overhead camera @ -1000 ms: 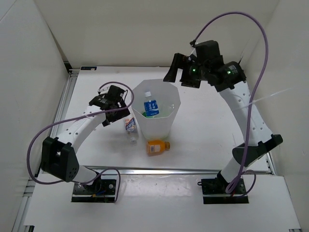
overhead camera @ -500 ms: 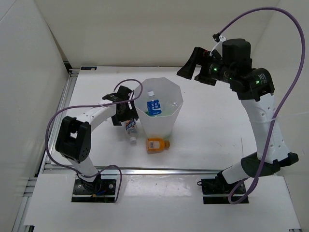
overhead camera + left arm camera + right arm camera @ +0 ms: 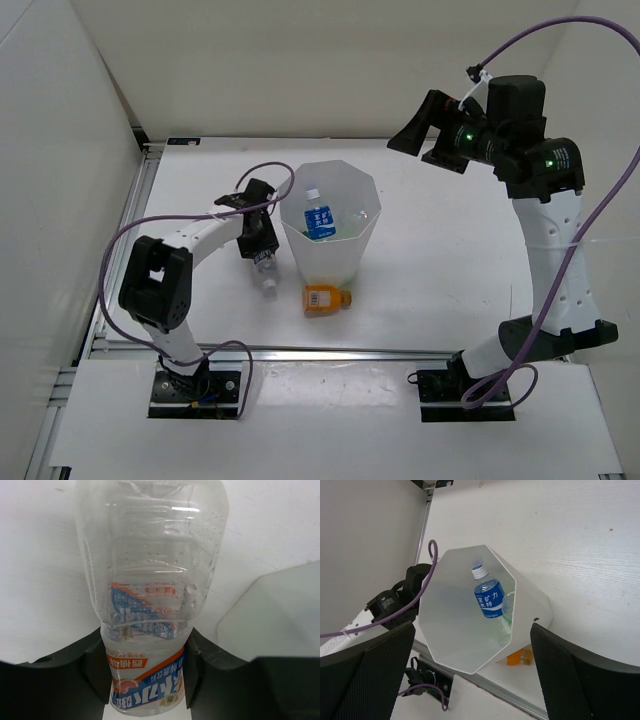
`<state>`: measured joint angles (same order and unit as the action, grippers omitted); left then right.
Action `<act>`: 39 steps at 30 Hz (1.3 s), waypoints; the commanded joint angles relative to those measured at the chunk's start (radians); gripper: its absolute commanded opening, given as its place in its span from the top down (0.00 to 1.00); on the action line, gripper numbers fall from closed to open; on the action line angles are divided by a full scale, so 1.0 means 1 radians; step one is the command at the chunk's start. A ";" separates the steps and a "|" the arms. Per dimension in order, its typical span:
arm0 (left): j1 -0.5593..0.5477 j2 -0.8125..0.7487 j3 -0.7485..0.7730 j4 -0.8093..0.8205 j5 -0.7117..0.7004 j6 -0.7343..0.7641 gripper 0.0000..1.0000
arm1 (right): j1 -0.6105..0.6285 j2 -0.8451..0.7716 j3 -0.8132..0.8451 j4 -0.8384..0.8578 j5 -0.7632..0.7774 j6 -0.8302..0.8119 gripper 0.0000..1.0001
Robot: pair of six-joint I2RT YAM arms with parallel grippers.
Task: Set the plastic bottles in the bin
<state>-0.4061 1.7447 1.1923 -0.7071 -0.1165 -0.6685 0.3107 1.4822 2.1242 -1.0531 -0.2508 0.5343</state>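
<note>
The left gripper (image 3: pixel 259 243), left of centre, is clamped on the clear plastic bottle with the white label (image 3: pixel 150 580), which lies just beside the tall white translucent octagonal bin (image 3: pixel 325 262). The right gripper (image 3: pixel 428 135), upper right, hangs wide open and empty. A clear blue-labelled bottle (image 3: pixel 318 216) sits inside the bin. A squat orange bottle (image 3: pixel 323 299) lies just below it in the frame.
</note>
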 commanded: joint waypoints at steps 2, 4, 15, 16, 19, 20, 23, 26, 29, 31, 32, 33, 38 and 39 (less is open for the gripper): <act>0.015 -0.148 0.125 -0.100 -0.198 -0.032 0.55 | -0.016 -0.013 -0.024 0.022 -0.058 -0.025 0.00; 0.015 -0.203 0.188 -0.152 -0.300 -0.043 0.55 | -0.016 -0.013 -0.035 0.022 -0.067 -0.025 0.00; -0.062 -0.288 0.680 -0.045 -0.181 0.035 0.51 | -0.025 -0.034 -0.135 0.071 -0.076 0.004 0.00; -0.078 -0.243 0.754 -0.045 -0.157 0.061 0.51 | -0.025 -0.034 -0.135 0.071 -0.076 0.004 0.00; -0.172 -0.196 0.802 -0.045 -0.146 0.081 0.48 | -0.025 -0.034 -0.135 0.071 -0.076 0.013 0.00; -0.193 -0.186 0.813 -0.045 -0.146 0.081 0.48 | -0.025 -0.043 -0.145 0.071 -0.076 0.013 0.00; -0.275 -0.177 0.764 -0.045 -0.085 0.095 0.23 | -0.025 -0.063 -0.181 0.082 -0.067 0.013 0.00; -0.307 -0.168 0.701 -0.093 -0.084 0.095 0.00 | -0.025 -0.098 -0.239 0.094 -0.067 0.023 0.00; -0.316 -0.238 0.673 -0.175 -0.205 0.095 0.00 | -0.025 -0.141 -0.293 0.104 -0.058 0.012 0.00; -0.306 -0.296 0.638 -0.175 -0.313 0.106 0.00 | -0.015 -0.193 -0.335 0.131 -0.088 -0.013 0.00; -0.292 -0.357 0.591 -0.175 -0.339 0.106 0.00 | 0.002 -0.212 -0.389 0.158 -0.088 -0.049 0.00; -0.258 -0.388 0.566 -0.175 -0.380 0.106 0.00 | 0.046 -0.245 -0.406 0.159 -0.065 -0.063 0.00; -0.171 -0.513 0.455 -0.218 -0.445 0.106 0.00 | 0.294 -0.278 -0.337 0.159 -0.015 -0.160 0.00; -0.159 -0.525 0.455 -0.270 -0.445 0.090 0.00 | 0.347 -0.257 -0.320 0.142 0.002 -0.224 0.00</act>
<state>-0.5926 1.2877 1.6604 -0.9051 -0.4828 -0.5755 0.5308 1.2308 1.7355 -0.9569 -0.2668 0.4492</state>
